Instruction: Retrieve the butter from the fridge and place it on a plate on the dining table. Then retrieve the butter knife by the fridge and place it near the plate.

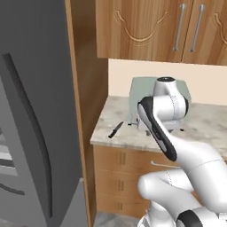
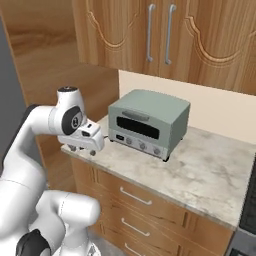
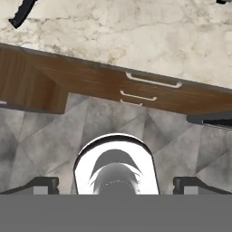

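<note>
Gripper (image 2: 83,148) released, jaws spread to their widest and empty; hangs over the near left corner of the counter (image 2: 200,170), pointing down.

Left base view: landmark is the green-grey toaster oven (image 1: 141,88) at the back of the counter (image 1: 208,124), mostly hidden behind the arm's white wrist. The butter knife (image 1: 116,129), slim and dark, lies flat on the marbled stone to the left of the toaster oven, nearer the counter's front edge, angled diagonally. Nothing touches it. The fridge (image 1: 35,133), grey with a long dark curved handle, stands well left of the toaster oven, past a wood side panel. Upper wood cabinets (image 1: 146,31) with metal bar handles hang above it. Drawers (image 1: 128,168) sit below the counter.

Right base view: toaster oven (image 2: 148,122) sits against the beige wall. The hand is just left of it, close to its front left corner, apart from it. Bare marbled stone runs to the right of the oven. Knife not made out here.

Hand view: camera looks down past the counter edge to the tiled floor (image 3: 54,136). Both finger tips (image 3: 40,185) stand far apart at the bottom corners. The butter knife (image 3: 21,13) shows as a dark sliver at the top left, on the stone, cut by the edge. Drawer fronts (image 3: 149,86) with metal pulls run below the stone.
</note>
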You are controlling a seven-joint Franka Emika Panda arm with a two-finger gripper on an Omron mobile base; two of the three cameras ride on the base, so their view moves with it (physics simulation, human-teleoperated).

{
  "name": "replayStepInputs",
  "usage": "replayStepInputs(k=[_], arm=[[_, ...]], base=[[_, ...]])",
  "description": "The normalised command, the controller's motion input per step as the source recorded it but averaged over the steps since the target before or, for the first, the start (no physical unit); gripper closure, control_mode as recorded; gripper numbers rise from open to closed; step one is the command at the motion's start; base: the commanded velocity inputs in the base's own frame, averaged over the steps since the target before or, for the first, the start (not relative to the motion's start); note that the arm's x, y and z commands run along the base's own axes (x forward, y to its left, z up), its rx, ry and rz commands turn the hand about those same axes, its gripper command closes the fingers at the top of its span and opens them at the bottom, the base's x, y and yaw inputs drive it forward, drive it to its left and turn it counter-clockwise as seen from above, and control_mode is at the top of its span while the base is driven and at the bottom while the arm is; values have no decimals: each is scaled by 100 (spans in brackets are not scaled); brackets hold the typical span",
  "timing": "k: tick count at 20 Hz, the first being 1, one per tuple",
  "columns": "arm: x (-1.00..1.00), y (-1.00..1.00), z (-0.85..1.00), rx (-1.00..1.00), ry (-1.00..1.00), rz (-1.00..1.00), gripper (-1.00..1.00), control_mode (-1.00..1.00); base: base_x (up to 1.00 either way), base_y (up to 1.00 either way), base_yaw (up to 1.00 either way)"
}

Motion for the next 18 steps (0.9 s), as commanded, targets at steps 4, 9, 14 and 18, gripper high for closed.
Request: replayStepInputs(k=[4,9,14,18], arm=[[0,0,0,0,0,0,-100,100],[0,0,0,0,0,0,-100,100],[0,0,0,0,0,0,-100,100],[0,0,0,0,0,0,-100,100]], base=[[49,30,0],[40,27,0],[51,9,0],[55,0,0]])
